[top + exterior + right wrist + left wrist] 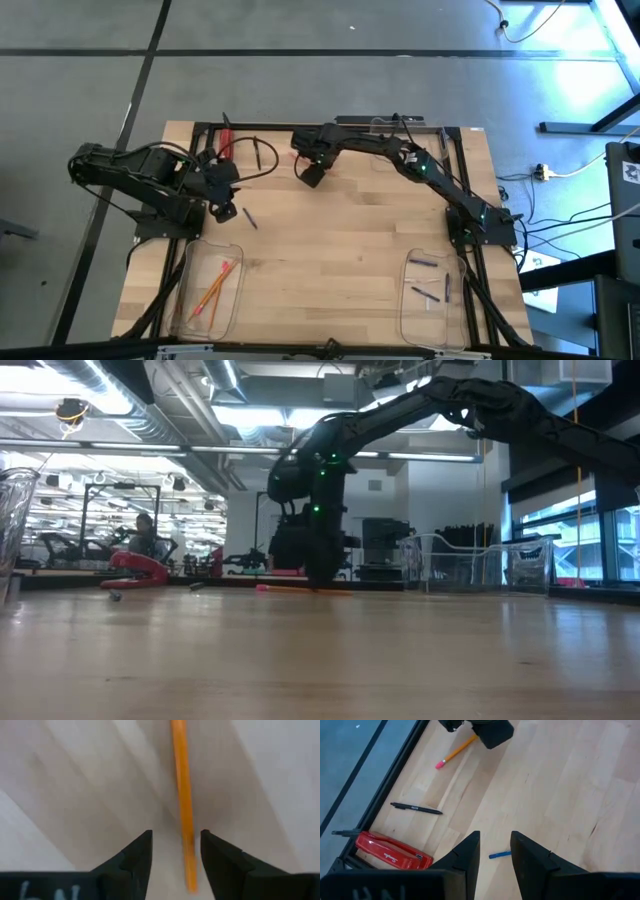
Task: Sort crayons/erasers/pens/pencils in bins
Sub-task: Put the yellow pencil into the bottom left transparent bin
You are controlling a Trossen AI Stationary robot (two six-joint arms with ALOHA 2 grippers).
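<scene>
An orange pencil with a pink end lies flat on the wood table near its far edge. My right gripper points down over it, open, one finger on either side of the pencil's shaft, touching nothing that I can see; it is also in the overhead view. My left gripper is held open above the table's left part, over a short blue crayon. A black pen lies farther toward the far left corner.
A red stapler sits at the far left edge. A clear bin at the near left holds orange pencils; another bin at the near right holds dark sticks. A third clear bin stands at the far right. Bare wood lies between.
</scene>
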